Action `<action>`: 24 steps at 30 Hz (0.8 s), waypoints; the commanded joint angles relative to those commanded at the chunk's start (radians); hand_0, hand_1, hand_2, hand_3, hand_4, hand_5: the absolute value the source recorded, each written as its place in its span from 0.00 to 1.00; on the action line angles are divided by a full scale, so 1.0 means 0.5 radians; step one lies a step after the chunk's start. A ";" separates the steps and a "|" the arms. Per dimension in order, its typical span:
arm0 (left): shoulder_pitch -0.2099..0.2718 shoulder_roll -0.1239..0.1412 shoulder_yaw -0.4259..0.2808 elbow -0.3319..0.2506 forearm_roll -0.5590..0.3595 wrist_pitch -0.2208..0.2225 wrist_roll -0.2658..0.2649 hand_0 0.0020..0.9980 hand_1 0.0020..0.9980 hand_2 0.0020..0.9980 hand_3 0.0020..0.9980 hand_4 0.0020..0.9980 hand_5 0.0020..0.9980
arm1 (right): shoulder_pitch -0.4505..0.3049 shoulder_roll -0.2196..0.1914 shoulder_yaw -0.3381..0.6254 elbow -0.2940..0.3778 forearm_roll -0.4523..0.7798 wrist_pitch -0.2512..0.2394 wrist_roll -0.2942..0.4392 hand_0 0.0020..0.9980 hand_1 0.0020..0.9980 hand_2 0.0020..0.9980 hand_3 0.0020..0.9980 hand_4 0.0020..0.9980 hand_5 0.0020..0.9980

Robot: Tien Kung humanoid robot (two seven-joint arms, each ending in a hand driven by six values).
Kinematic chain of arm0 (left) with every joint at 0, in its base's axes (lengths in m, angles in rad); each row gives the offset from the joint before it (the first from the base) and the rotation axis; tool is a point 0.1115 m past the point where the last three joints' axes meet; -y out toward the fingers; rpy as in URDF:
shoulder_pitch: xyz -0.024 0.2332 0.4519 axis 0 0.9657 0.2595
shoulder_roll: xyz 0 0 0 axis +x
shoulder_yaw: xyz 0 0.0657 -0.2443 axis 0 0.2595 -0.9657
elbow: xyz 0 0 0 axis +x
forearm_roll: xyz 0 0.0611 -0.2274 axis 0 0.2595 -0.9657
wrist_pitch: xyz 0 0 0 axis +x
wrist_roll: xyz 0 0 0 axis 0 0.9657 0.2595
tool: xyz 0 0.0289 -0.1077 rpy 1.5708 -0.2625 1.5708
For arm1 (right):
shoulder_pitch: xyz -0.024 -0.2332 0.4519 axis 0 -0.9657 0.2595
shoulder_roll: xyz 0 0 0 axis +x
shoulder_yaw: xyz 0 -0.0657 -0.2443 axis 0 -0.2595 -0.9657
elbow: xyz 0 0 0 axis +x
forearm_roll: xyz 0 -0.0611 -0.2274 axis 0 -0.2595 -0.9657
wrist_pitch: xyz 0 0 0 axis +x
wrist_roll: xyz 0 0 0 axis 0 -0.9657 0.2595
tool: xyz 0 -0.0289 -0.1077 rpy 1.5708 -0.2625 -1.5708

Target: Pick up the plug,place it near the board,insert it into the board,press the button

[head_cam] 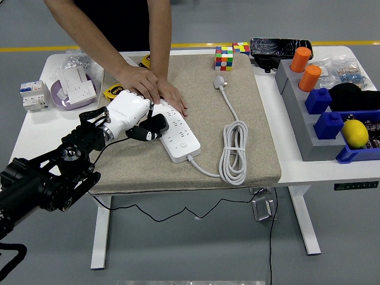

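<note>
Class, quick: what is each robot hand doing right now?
Left hand: shut on the black plug at the power strip.
Right hand: not in view.

I see a beige mat [249, 119] spread over most of my white bench [32, 127]. At its far edge sit two colour cubes [224, 58] side by side, with a black device [279, 46] just to their right. On the right, a grey rack [300, 127] carries two orange cylinders [309, 78] and blue blocks [319, 100], with a lemon [355, 133] in a blue tray [356, 153]. At far left are a white breaker [31, 95] and a purple bowl [59, 98] holding a white socket [77, 83].
</note>
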 joint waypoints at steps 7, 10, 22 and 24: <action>0.001 0.000 0.012 0.000 0.000 -0.013 0.001 0.37 0.27 0.24 0.29 0.40 0.29 | 0.002 0.002 0.005 0.000 -0.001 0.000 0.000 0.97 0.92 0.85 0.85 1.00 0.98; 0.000 0.001 0.022 0.003 0.000 -0.016 0.001 0.37 0.27 0.24 0.29 0.40 0.30 | 0.005 0.002 0.008 0.000 -0.003 -0.001 0.001 0.97 0.92 0.85 0.85 1.00 0.98; -0.011 0.002 0.040 0.018 0.000 -0.029 0.002 0.37 0.27 0.24 0.29 0.40 0.30 | 0.007 -0.002 0.003 0.000 0.000 -0.002 0.002 0.97 0.92 0.85 0.85 1.00 0.98; -0.015 0.000 0.042 0.021 0.000 -0.032 0.004 0.37 0.27 0.24 0.29 0.40 0.30 | 0.008 -0.004 0.002 0.001 0.000 -0.001 0.002 0.97 0.92 0.85 0.85 1.00 0.98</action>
